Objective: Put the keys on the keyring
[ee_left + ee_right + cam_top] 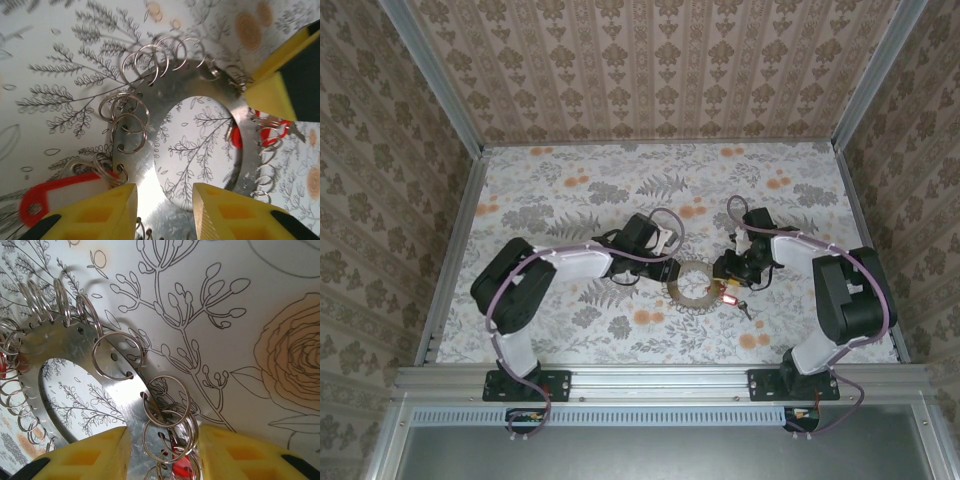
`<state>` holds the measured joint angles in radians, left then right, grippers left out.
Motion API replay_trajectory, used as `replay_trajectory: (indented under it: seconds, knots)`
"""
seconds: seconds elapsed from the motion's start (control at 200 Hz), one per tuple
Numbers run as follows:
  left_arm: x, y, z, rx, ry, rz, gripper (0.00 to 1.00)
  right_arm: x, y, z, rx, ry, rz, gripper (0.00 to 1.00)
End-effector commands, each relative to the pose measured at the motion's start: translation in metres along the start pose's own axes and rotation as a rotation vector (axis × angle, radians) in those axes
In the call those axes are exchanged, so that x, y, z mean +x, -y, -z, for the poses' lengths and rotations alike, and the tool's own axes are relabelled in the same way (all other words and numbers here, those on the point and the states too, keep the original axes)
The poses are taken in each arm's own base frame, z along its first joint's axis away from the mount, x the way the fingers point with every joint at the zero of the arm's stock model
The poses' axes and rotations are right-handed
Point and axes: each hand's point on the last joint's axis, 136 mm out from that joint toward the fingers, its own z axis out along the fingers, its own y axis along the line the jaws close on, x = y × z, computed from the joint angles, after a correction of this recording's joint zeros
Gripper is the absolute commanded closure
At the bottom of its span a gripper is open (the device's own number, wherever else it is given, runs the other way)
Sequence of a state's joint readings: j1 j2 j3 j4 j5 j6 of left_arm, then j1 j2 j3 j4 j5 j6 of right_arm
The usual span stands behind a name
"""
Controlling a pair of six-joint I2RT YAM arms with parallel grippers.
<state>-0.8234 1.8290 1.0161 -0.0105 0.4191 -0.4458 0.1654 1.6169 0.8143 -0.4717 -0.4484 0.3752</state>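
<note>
- From above, the flat grey metal keyring (698, 287), fringed with wire loops, lies on the floral-print table (570, 190) between the left gripper (666, 269) and the right gripper (727, 276)
- Close up, the left wrist view shows the left gripper (165, 192) partly open over the keyring (150, 125) band, with a red-framed plastic key tag (50, 197) beside it
- In the right wrist view the right gripper (162, 440) straddles band and loops; I cannot tell whether it pinches them

— The red tag (55, 192), lower left of the left wrist view?
— Its right end sits behind a yellow finger (107, 212).
— The keyring (160, 97)?
— Cut off by the bottom edge there. From above, the key (729, 297) beside it is small but visible.
</note>
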Motion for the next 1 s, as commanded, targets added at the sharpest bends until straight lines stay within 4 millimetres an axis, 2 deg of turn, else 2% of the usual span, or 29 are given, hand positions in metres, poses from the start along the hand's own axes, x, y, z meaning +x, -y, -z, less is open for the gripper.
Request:
replay_trajectory:
  seconds: [0.0, 0.25, 0.48, 0.66, 0.995]
  knots:
    - [0.005, -0.001, -0.010, 0.002, -0.047, 0.083, 0.67, 0.009, -0.007, -0.009, -0.059, -0.043, -0.032, 0.60]
    - [0.022, -0.024, -0.021, -0.058, -0.099, 0.150, 0.70, 0.009, -0.017, -0.010, -0.125, -0.028, -0.007, 0.66]
    - [0.026, -0.034, -0.022, -0.080, -0.108, 0.172, 0.71, 0.004, -0.022, -0.008, -0.174, -0.002, 0.005, 0.73]
    - [0.029, -0.039, -0.019, -0.099, -0.112, 0.184, 0.72, 0.000, -0.026, -0.005, -0.273, 0.028, -0.025, 0.73]
    - [0.024, -0.037, -0.013, -0.077, -0.073, 0.180, 0.72, -0.007, -0.041, 0.005, -0.444, 0.099, 0.004, 0.82]
